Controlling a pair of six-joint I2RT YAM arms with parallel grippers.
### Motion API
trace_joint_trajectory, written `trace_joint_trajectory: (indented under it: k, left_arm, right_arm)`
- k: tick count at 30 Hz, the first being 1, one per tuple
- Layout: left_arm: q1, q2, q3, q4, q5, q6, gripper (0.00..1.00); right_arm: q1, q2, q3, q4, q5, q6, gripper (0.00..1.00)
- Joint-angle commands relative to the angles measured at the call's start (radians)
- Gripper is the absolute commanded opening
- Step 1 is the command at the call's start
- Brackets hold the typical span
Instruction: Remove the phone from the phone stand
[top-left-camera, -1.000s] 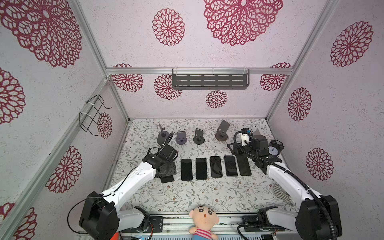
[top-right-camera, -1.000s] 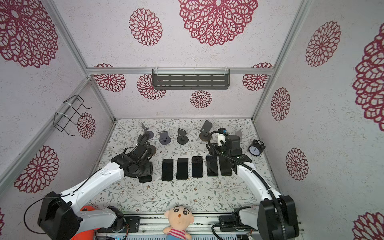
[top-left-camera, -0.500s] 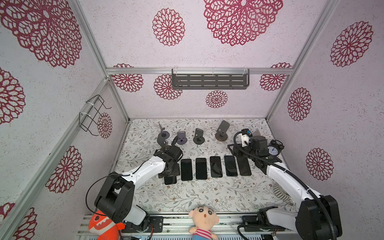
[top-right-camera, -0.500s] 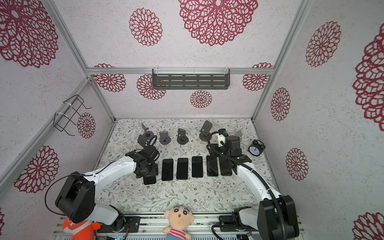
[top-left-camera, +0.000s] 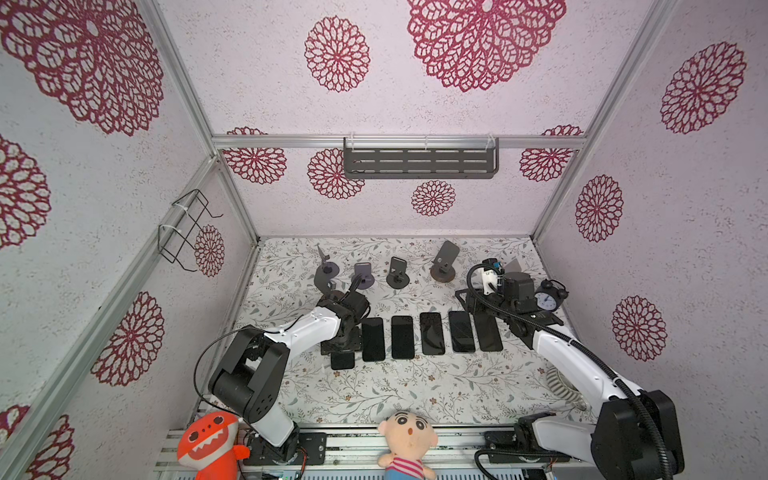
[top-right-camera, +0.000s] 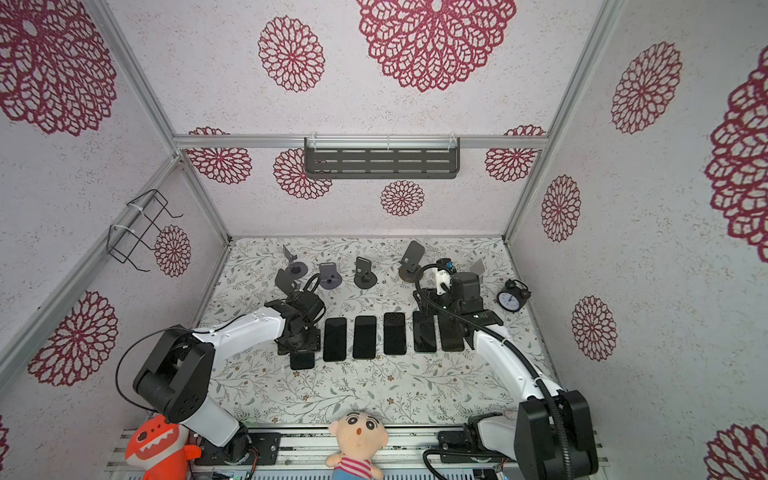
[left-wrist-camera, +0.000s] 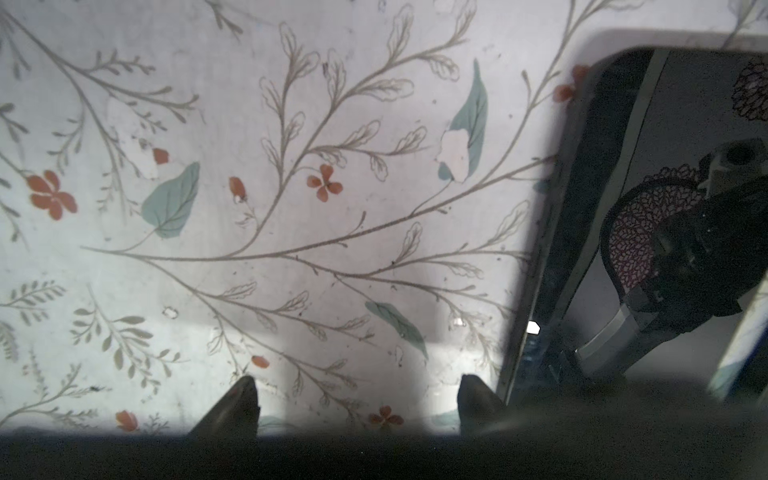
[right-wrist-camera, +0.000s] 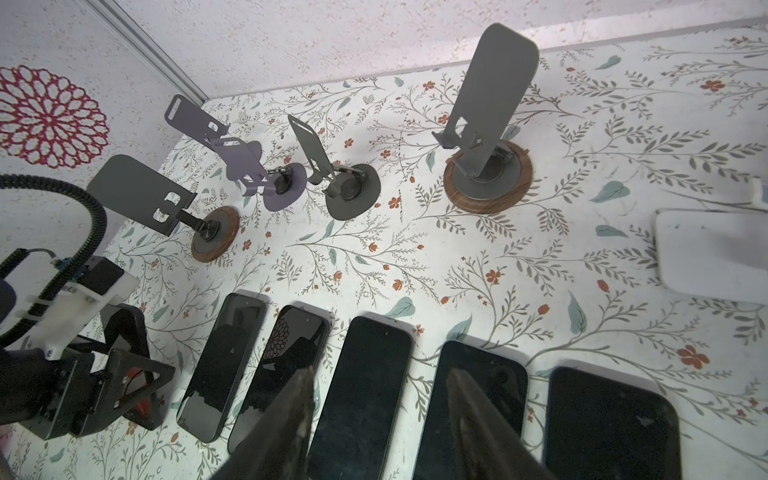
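Six phone stands (right-wrist-camera: 494, 95) stand along the back of the desk (top-left-camera: 415, 395); a bare band separates them from the phones (top-left-camera: 402, 336), and a wider strip reaches the front edge; six phones lie flat: five in a row, the sixth phone (top-left-camera: 343, 362) at the left end, nearer the front, partly under the left jaws; those stand open over bare desk, a phone's edge just beside one fingertip (left-wrist-camera: 473, 392); the right jaws hang open, holding nothing, above the row's right end.

A lab test booth — aluminium frame (top-left-camera: 291, 142), wallpapered panels (top-left-camera: 374, 214), two bench-mounted robot arms (top-left-camera: 307, 330).
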Motion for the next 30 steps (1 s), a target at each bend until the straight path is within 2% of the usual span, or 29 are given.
trace_joint_trajectory:
  k: [1, 12, 19, 30]
  left_arm:
    - [0.016, 0.031, 0.022, 0.040, -0.046, 0.018, 0.54]
    - [0.047, 0.100, 0.037, 0.069, -0.048, 0.050, 0.65]
    - [0.058, 0.121, 0.031, 0.091, -0.052, 0.050, 0.75]
    - [0.064, 0.147, 0.049, 0.092, -0.058, 0.062, 0.83]
  right_arm:
    - [-0.007, -0.015, 0.010, 0.006, -0.001, -0.018, 0.56]
    - [-0.007, -0.016, 0.024, -0.005, 0.000, -0.020, 0.56]
    - [-0.006, -0.016, 0.025, -0.007, 0.002, -0.020, 0.56]
    - [-0.006, -0.027, 0.018, -0.014, 0.010, -0.026, 0.56]
